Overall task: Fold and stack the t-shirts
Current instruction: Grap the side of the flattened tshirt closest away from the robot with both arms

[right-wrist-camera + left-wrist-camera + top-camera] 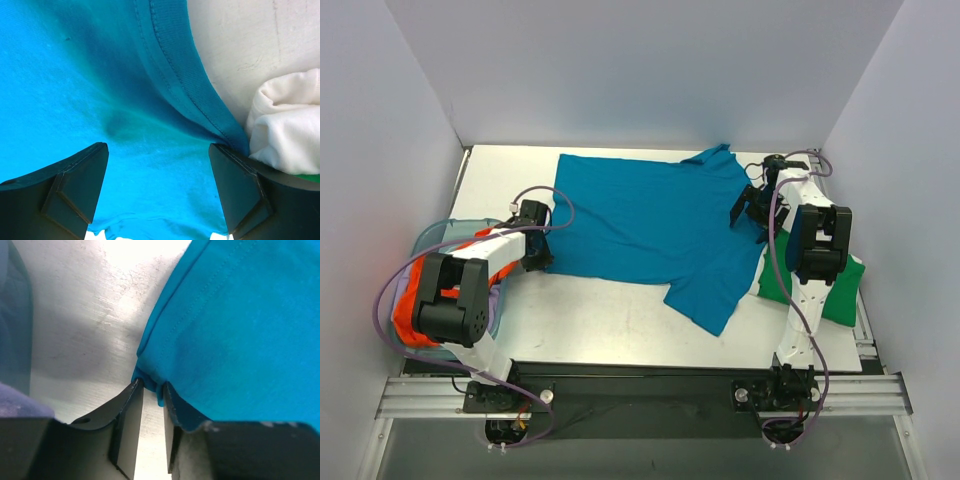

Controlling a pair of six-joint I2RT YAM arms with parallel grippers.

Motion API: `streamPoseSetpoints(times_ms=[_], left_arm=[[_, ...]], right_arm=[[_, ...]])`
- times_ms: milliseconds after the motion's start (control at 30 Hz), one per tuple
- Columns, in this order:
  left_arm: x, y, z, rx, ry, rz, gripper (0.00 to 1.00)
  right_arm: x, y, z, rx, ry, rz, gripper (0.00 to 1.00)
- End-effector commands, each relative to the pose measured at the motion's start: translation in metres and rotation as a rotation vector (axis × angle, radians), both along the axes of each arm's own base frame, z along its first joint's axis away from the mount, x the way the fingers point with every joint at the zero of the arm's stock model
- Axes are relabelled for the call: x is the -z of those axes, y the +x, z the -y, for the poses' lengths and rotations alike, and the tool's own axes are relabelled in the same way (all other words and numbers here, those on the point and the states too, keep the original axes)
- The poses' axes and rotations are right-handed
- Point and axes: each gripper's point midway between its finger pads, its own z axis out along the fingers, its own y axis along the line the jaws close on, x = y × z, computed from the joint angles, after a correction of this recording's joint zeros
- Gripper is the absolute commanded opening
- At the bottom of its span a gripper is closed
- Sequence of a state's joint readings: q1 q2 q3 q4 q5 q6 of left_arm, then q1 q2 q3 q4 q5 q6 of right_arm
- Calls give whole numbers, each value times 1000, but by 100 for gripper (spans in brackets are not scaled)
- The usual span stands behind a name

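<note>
A large teal-blue t-shirt lies spread flat across the middle of the table. My left gripper is at its near-left hem corner. In the left wrist view the jaws stand narrow, with a bunched fold of that teal hem pinched between the tips. My right gripper hovers over the shirt's collar side. It is wide open above the teal cloth, the ribbed collar running beside the right finger. A folded green t-shirt lies at the right. Orange and lavender cloth sit in the basket.
A light blue plastic basket stands at the table's left edge beside the left arm. A bunched white cloth shows just right of the right gripper. Grey walls enclose the table on three sides.
</note>
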State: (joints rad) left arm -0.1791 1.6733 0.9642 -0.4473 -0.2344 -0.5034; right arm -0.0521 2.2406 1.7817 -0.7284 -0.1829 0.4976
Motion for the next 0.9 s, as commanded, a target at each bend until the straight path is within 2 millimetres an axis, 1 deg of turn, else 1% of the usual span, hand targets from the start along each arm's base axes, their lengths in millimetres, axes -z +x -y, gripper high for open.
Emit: streamPoseSetpoints(times_ms=[0,100,133,200,233,300,333,367,400,467,500,567,600,667,700,733,767,800,833,867], left_arm=[[-11,15,0,6,14,48,31],[-14,15,3,19,12,54,22],[-15,14,4,25,10,55,16],[-17,13,7,33,0,51,10],[-17,11,9,40,-4,47,7],[-21,10,9,42,-9,51,6],[-24,8,9,42,-11,54,5],[-26,7,10,47,-13,54,5],[-28,6,10,50,-13,55,5],[-33,4,9,56,-10,60,4],[-35,2,9,61,-10,61,4],[-40,1,8,71,-9,66,3],[-40,-1,8,73,-10,60,3],[-44,-2,9,83,-14,64,1],[-44,-3,11,90,-18,61,0],[-47,-4,11,94,-22,64,0],[-48,-5,12,104,-26,66,0],[-49,-6,12,107,-28,65,0],[-51,-7,12,110,-31,69,0],[-51,-9,13,117,-35,67,0]], right_arm=[[10,-20,7,16,-23,-95,85],[4,-18,6,2,-20,-81,85],[-1,-16,4,-7,-8,-64,85],[-9,-13,-2,-49,6,-38,85],[-19,-11,-7,-68,21,-13,85],[-30,-10,-18,-139,25,21,85],[-43,-10,-21,-165,20,54,85],[-50,-11,-23,-181,18,68,85],[-60,-18,-34,-222,15,86,85],[-68,-31,-41,-242,18,91,85],[-73,-47,-48,-257,23,86,85],[-73,-69,-57,-280,22,65,85],[-68,-94,-65,-310,21,29,85],[-64,-118,-70,-324,13,0,85],[-67,-132,-72,-330,13,0,84],[-53,-158,-75,-331,15,-63,83],[-48,-173,-76,-333,17,-86,82],[-50,-182,-77,-330,18,-72,80],[-37,-207,-76,-337,14,-128,77],[-34,-217,-76,-321,12,-142,76]])
